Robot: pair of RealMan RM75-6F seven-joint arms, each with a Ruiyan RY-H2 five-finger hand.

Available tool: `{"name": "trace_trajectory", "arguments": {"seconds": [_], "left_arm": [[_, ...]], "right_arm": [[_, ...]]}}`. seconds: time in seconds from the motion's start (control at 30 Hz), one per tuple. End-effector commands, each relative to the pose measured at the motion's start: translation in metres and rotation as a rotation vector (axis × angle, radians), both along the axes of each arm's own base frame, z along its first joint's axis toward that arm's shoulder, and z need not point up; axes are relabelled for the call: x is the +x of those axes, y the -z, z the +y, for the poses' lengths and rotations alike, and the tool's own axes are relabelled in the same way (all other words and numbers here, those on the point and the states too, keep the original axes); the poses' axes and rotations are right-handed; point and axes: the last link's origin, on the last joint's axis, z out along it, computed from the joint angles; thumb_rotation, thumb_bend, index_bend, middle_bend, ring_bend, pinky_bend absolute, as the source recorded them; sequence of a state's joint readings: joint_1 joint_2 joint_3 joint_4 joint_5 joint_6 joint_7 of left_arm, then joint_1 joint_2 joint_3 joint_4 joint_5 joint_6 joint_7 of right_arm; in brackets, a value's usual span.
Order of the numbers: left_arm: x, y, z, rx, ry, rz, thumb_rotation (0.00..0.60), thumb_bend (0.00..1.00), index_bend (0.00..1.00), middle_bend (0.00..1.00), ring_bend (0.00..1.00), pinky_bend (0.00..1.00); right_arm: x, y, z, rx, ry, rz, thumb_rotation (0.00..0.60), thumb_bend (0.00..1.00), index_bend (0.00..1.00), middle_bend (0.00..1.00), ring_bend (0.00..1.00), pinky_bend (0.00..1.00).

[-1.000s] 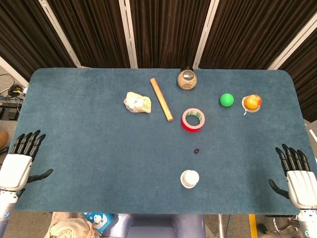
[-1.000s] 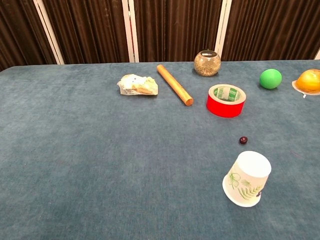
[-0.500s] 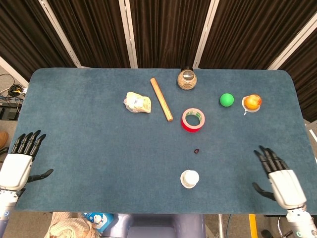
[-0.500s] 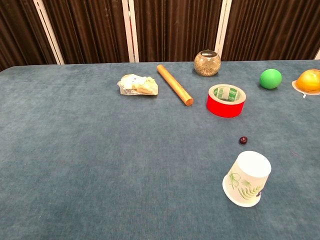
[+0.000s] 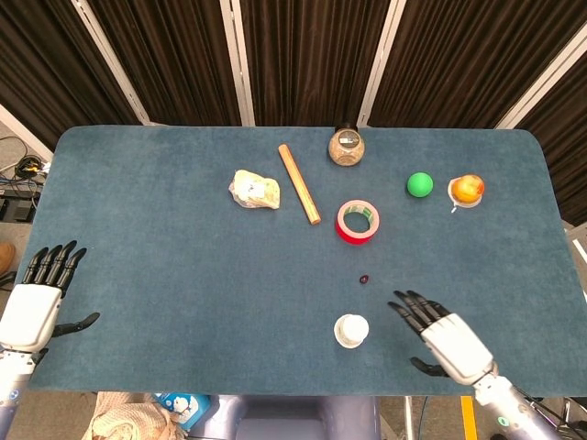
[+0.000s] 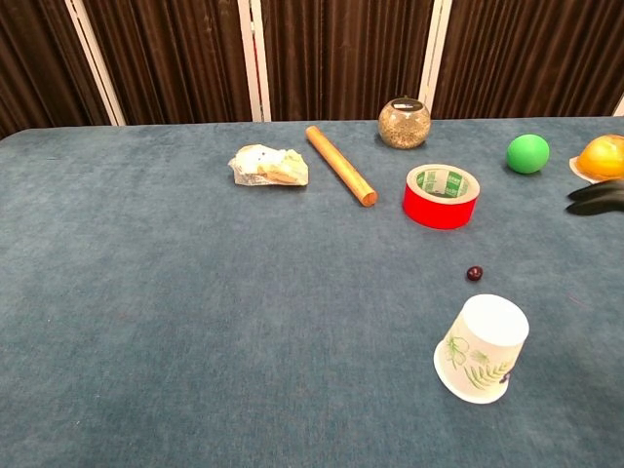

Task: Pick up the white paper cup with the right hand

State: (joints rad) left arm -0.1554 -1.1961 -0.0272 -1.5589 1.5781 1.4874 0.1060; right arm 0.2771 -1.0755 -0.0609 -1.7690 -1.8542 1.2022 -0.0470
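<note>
Blue-clothed counter [image 5: 183, 275] carries the white paper cup [image 5: 351, 331] near its front edge; right hand [image 5: 449, 345] has swung in beside the cup, fingers [image 5: 410, 307] spread wide, holding nothing; grasp looks imminent.

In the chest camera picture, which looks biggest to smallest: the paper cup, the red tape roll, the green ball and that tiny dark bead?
1. white paper cup, though it is nearest the camera, which flatters it
2. red tape roll
3. green ball
4. dark bead, far the smallest

lab, dark curtains [image 5: 303, 55], blue-clothed table [image 5: 183, 275]
</note>
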Motion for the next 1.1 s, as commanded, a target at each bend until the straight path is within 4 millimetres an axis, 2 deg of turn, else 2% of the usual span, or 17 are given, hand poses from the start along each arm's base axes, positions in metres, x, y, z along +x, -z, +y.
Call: {"name": "trace_trajectory", "arguments": {"seconds": [0.03, 0.5, 0.8, 1.0, 1.1], "left_arm": [[0.0, 0.0, 0.001, -0.002, -0.001, 0.0, 0.6, 0.0, 0.0, 0.0, 0.0, 0.0], [-0.001, 0.001, 0.003, -0.013, -0.016, -0.003, 0.6, 0.0, 0.0, 0.0, 0.0, 0.0], [-0.002, 0.001, 0.003, -0.018, -0.024, -0.004, 0.6, 0.0, 0.0, 0.0, 0.0, 0.0], [-0.001, 0.002, 0.004, -0.023, -0.027, -0.004, 0.6, 0.0, 0.0, 0.0, 0.0, 0.0], [-0.001, 0.002, 0.004, -0.022, -0.026, -0.005, 0.6, 0.0, 0.0, 0.0, 0.0, 0.0]], "right_arm": [[0.012, 0.013, -0.002, 0.054, -0.032, 0.011, 0.6, 0.25, 0.0, 0.0, 0.04, 0.24], [0.031, 0.043, -0.014, 0.11, -0.023, 0.081, 0.6, 0.25, 0.0, 0.0, 0.04, 0.24], [0.033, 0.056, -0.022, 0.114, 0.003, 0.108, 0.6, 0.26, 0.0, 0.0, 0.05, 0.24], [0.033, 0.066, -0.025, 0.112, 0.025, 0.105, 0.6, 0.34, 0.01, 0.02, 0.1, 0.28], [0.034, 0.071, -0.027, 0.106, 0.03, 0.098, 0.6, 0.39, 0.1, 0.1, 0.16, 0.35]]}}
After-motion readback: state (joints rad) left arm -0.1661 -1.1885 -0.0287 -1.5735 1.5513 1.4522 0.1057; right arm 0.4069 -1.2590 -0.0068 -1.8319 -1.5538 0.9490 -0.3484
